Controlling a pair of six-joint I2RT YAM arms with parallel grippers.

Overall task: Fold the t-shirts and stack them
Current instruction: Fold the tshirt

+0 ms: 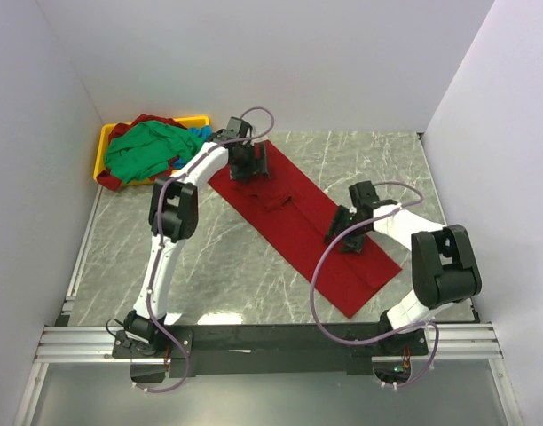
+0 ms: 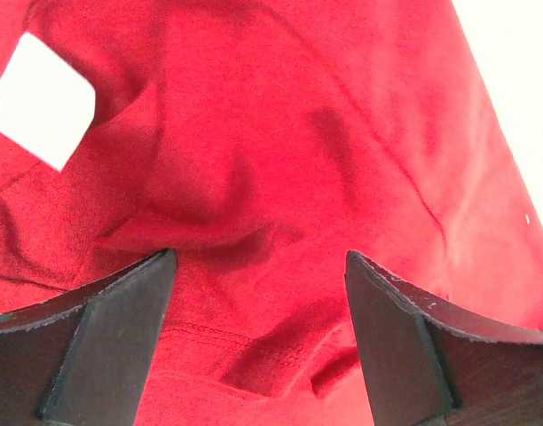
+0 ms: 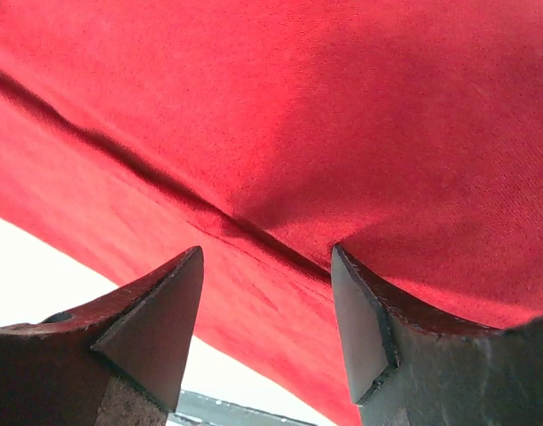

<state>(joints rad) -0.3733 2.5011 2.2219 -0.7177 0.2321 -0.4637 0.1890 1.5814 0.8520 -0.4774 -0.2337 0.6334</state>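
step: looks like the next fold on the deep red t-shirt (image 1: 294, 217), prob bringing one end over the other to shorten it. that's my read, not a fact.
shirt pos: flat on the desk (image 1: 121, 248) as a long narrow band. it runs diagonally from just beside the yellow tray (image 1: 100, 155) toward the right arm's side. seems folded lengthwise already.
left end effector (image 2: 258, 262): jaws wide apart over the collar end, nothing between them. the white neck label (image 2: 41, 102) sits up and to the left in its wrist view.
right end effector (image 3: 267, 253): only part open, nothing pinched. it's low over the band, past the middle, right by a long fold line (image 3: 147, 169), w/ the cloth's outer edge just beyond.
other shirts: green shirt (image 1: 147, 151) heaped in the tray, w/ a blue shirt (image 1: 199, 133) and a red shirt (image 1: 152, 119) poking out around it. neither arm is on them.
how to do it well: imo both need to close on all the layers, not just the top one, or the band opens up. pinch near the edges, lift evenly, keep the cloth taut between the two and lay it over w/o dragging.
risk: the wrinkles by the collar could bunch up. the cloth is soft, so it'll sag if one side lifts first.
progress: early-ish. one shirt part folded, the rest in the tray, no stack in view.
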